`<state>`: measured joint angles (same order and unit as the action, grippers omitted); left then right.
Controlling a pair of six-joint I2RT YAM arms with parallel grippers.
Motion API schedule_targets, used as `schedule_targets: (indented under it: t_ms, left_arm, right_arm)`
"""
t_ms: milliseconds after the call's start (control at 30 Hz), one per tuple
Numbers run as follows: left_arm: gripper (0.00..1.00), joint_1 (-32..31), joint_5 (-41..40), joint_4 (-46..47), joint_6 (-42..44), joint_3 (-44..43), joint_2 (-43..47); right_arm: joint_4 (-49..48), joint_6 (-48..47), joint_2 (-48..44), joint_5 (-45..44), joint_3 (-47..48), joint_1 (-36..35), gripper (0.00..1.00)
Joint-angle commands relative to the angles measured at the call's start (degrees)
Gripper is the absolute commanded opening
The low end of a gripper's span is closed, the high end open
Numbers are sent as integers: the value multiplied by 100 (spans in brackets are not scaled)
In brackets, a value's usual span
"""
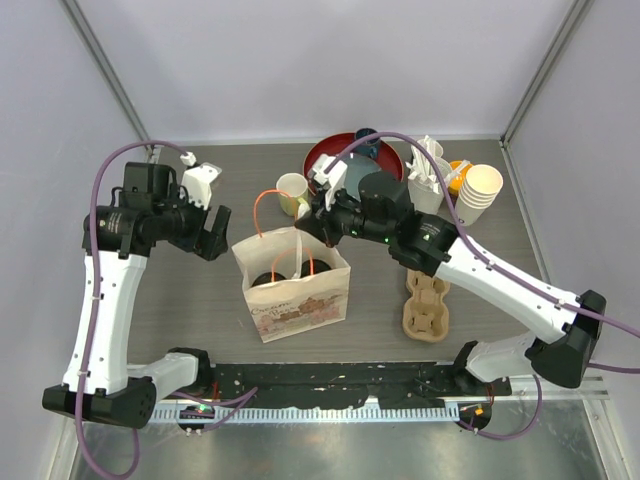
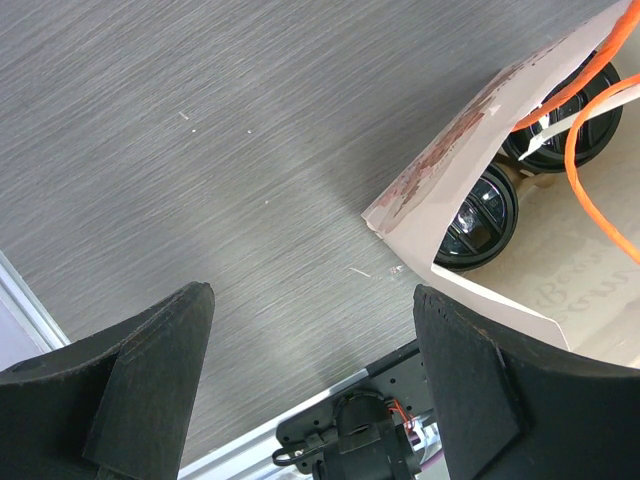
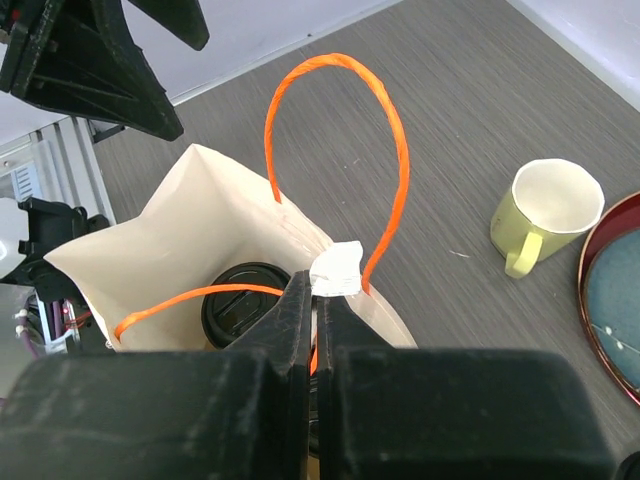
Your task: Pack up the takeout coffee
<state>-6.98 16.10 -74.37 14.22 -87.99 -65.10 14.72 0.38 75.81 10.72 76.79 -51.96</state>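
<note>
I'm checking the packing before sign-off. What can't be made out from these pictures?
- Cup bodies, all views: only the black lids show; the walls of the paper bag hide the rest.
- Second lid, right wrist view: hidden behind the right gripper, which is shut on a white stick.
- Bag's far side, left wrist view: cut off by the frame edge.
- Bag print, top view: too small to read.

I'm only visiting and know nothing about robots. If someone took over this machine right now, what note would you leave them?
Left gripper: open, empty, over the table beside the paper bag.
Right gripper: shut, apparently pinching a white stick beside an orange handle.
Coffee cups: both black lids show inside the bag.
Done: both cups are in the bag.
Left: probably just letting the stick drop into the bag and pulling both arms back.
</note>
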Motion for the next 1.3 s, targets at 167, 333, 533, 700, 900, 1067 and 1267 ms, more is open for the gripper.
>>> schedule_targets:
  t_ms: [167, 333, 533, 700, 900, 1067, 1267]
  left_arm:
    - [85, 48, 139, 98, 116, 1, 32]
    - [85, 48, 139, 89, 143, 44, 50]
    - [85, 48, 192, 80, 160, 62, 59]
    - [85, 48, 201, 80, 160, 80, 50]
    - [85, 48, 209, 63, 178, 80, 76]
    - [85, 48, 236, 63, 178, 106, 94]
    - [85, 48, 227, 28, 213, 141, 138]
  right_arm:
    - [-382, -21, 311, 140, -86, -103, 1]
    - [-417, 14, 303, 229, -112, -130, 20]
    - [-163, 23, -39, -192, 46, -138, 64]
    - [153, 6, -356, -377, 484, -138, 80]
    - [1021, -142, -611, -2405, 1170, 37, 82]
    - [1603, -65, -322, -3242, 1470, 1710, 57]
    - [1780, 163, 12, -3419, 1260, 3235, 44]
